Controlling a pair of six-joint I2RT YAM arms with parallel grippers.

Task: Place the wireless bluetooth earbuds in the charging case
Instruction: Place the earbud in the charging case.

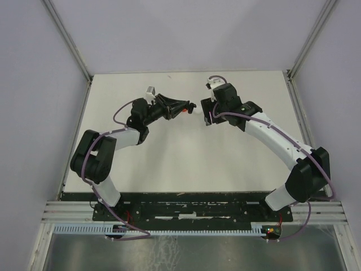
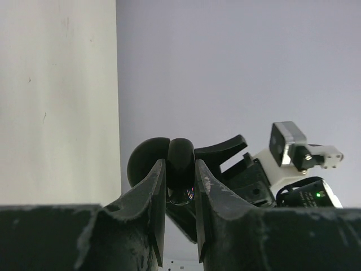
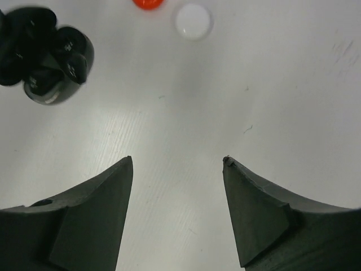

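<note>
While left gripper (image 2: 180, 169) pinches a black case (image 2: 180, 149), right gripper (image 3: 177, 160) gapes wide, empty, over table's (image 1: 197, 164) middle.

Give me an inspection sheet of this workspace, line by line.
Surface: white table, faint scuffs.
Job's things: black rounded piece clamped in left gripper; red disc and white disc on the table; earbuds not made out.
Clutter: nothing seen.
Grippers: left gripper shut on the black rounded piece; right gripper open, empty, above the table.
Cables: purple cables along both arms.
Surroundings: grey walls, metal frame.
</note>
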